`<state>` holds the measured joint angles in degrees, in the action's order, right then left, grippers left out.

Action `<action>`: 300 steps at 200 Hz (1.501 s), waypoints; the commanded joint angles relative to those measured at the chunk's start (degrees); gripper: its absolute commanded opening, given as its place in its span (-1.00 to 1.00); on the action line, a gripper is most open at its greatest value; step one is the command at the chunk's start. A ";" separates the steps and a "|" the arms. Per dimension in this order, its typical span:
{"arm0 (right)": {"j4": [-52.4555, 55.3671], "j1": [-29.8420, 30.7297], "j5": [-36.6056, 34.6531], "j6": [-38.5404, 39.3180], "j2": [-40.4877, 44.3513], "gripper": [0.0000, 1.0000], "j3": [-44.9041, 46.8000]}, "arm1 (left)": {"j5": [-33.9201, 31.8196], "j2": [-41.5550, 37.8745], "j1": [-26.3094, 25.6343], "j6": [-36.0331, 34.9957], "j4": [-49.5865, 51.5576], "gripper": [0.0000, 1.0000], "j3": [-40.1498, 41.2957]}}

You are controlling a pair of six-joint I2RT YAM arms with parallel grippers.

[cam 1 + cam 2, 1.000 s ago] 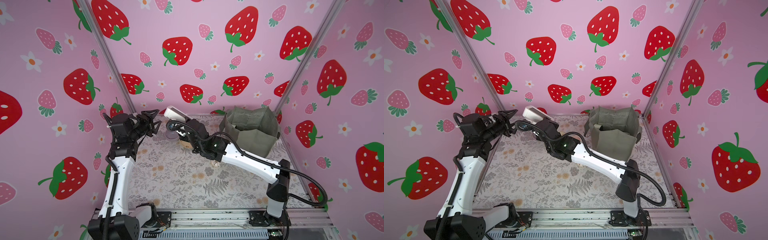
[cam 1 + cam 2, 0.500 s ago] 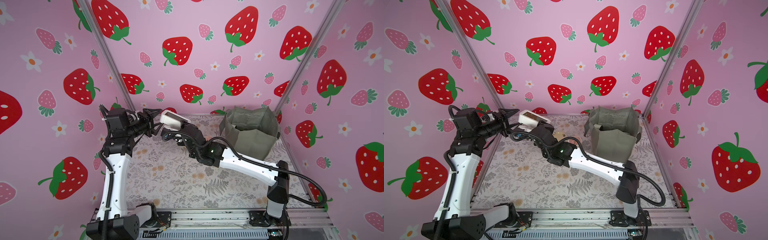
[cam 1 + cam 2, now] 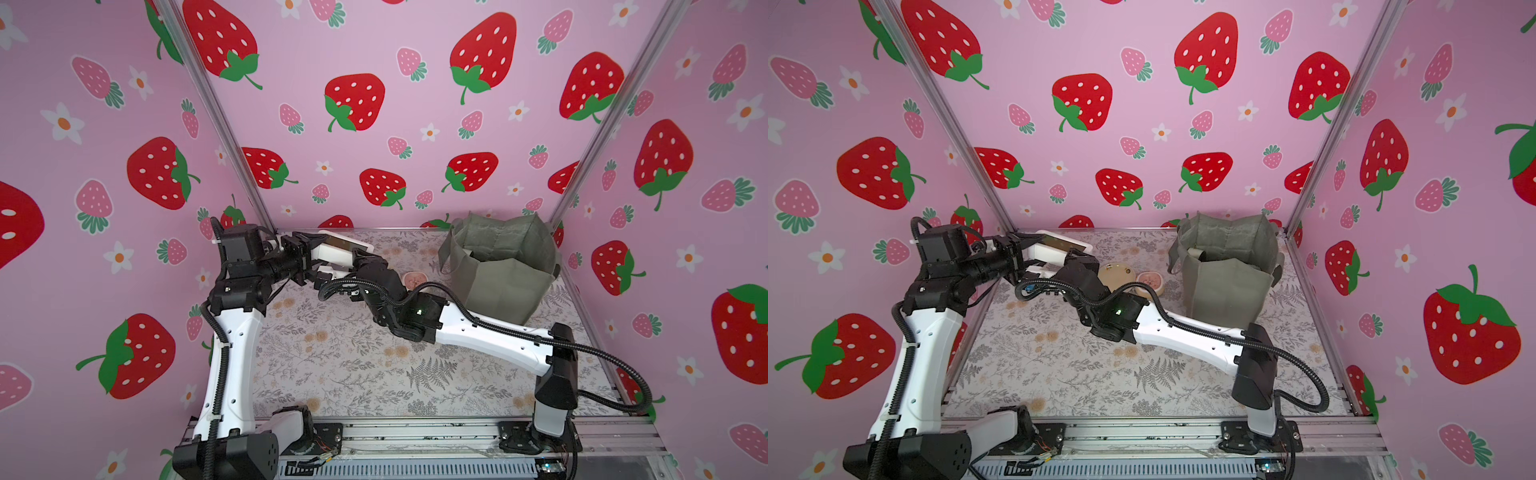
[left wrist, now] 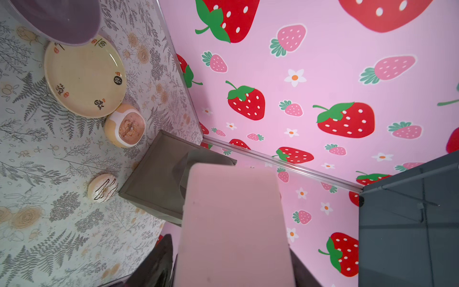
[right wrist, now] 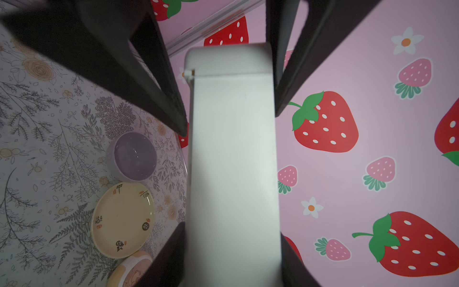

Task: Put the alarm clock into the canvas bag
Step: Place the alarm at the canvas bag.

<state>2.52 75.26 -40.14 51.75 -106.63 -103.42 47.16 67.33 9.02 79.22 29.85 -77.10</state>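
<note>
In a top view the right arm [image 3: 1183, 336] covers part of the round orange clock [image 3: 1150, 280] and the cream plate [image 3: 1115, 272] at its 9 o'clock. The left wrist view's edge cuts off the purple bowl [image 4: 57, 20]. The display of the alarm clock [image 3: 1050, 250] is too small to read.

Cream plate [image 4: 84, 79] just beside purple bowl [image 5: 135, 156], white-iced doughnut [image 4: 102, 188], fern-print table cover [image 3: 332, 357], pink strawberry-patterned walls [image 3: 374, 50]

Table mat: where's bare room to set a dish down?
Free: the near half of the mat, between the front rail, the left arm and the right arm; also a smaller patch beyond that arm, by the canvas bag. Crowded: the far band, with the held white device, bowl, plate, round clock, donut.
</note>
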 commanded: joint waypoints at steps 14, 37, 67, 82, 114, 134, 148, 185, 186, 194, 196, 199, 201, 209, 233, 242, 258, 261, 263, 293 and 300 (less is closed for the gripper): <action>-5.29 1.58 -2.04 2.05 3.11 -0.20 0.15 | 1.71 0.15 0.12 0.95 -2.10 -0.08 -0.85; -6.08 1.69 -4.15 1.14 2.21 0.26 -1.33 | 1.56 -0.33 0.12 1.58 -4.10 -0.23 0.07; -0.79 1.66 -7.53 -3.44 0.10 0.99 -7.36 | -0.62 -1.28 0.18 4.18 -10.48 -0.29 1.89; 5.55 1.53 -6.09 -9.86 0.58 0.99 -10.67 | -3.68 -1.76 0.19 3.76 -13.80 -0.34 2.31; 14.26 -0.06 4.74 -24.09 8.02 0.99 -8.80 | -10.33 -1.27 0.20 0.32 -21.91 -0.36 2.91; 20.35 -5.67 18.24 -37.50 12.80 0.99 -7.97 | -13.44 -1.19 0.03 0.72 -29.41 -0.37 5.24; 22.20 -12.68 31.43 -50.50 15.49 0.91 -7.16 | -12.29 -0.68 -0.01 -0.40 -33.45 -0.37 5.91; 13.76 -27.07 60.54 -79.26 20.04 0.80 0.12 | -9.91 -1.56 -0.73 -4.59 -37.19 -0.35 8.25; 12.89 -27.64 61.85 -80.86 20.21 0.80 0.78 | -9.90 -1.62 -0.74 -4.59 -37.34 -0.35 8.40; 9.30 -29.79 65.76 -87.78 20.86 0.79 3.58 | -9.67 -1.76 -1.07 -3.70 -38.41 -0.35 9.32; 8.10 -30.28 67.24 -89.30 20.98 0.79 4.50 | -9.53 -1.83 -1.14 -3.54 -38.67 -0.36 9.55; 6.12 -31.13 69.26 -92.37 21.22 0.76 5.90 | -9.31 -1.85 -1.33 -3.29 -39.06 -0.35 9.75; 4.76 -31.60 70.47 -94.55 21.31 0.75 6.81 | -9.24 -1.85 -1.43 -3.11 -39.42 -0.36 9.94; -0.03 -33.07 73.77 -101.80 21.71 0.72 10.22 | -8.98 -1.85 -2.17 -2.43 -40.35 -0.36 10.35; -9.12 -34.87 80.45 -117.45 21.02 0.67 15.46 | -8.31 -1.01 -5.49 -0.91 -40.54 -0.37 9.50; -9.72 -34.92 81.47 -120.68 20.15 0.66 15.44 | -8.68 -0.59 -7.29 -0.06 -41.04 -0.38 9.22; -10.14 -35.10 83.19 -126.34 18.88 0.62 16.10 | -9.86 0.05 -10.35 1.99 -43.37 -0.40 9.18; -10.88 -35.10 83.60 -127.23 18.77 0.62 16.42 | -9.81 0.16 -10.78 2.18 -43.52 -0.40 9.09; -11.51 -35.10 83.88 -127.83 18.70 0.62 16.58 | -10.02 0.23 -11.13 2.23 -43.55 -0.41 9.01; -17.94 -35.12 85.29 -134.18 18.63 0.62 18.33 | -11.99 0.15 -13.45 1.17 -41.32 -0.42 8.32; -18.69 -35.15 85.27 -135.30 18.68 0.62 18.70 | -12.42 -0.06 -13.78 1.12 -41.35 -0.42 8.51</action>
<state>-7.16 40.32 41.30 -73.08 -89.19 -85.32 36.40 67.88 -3.95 79.40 -7.94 -66.24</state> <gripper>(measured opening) 0.811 0.495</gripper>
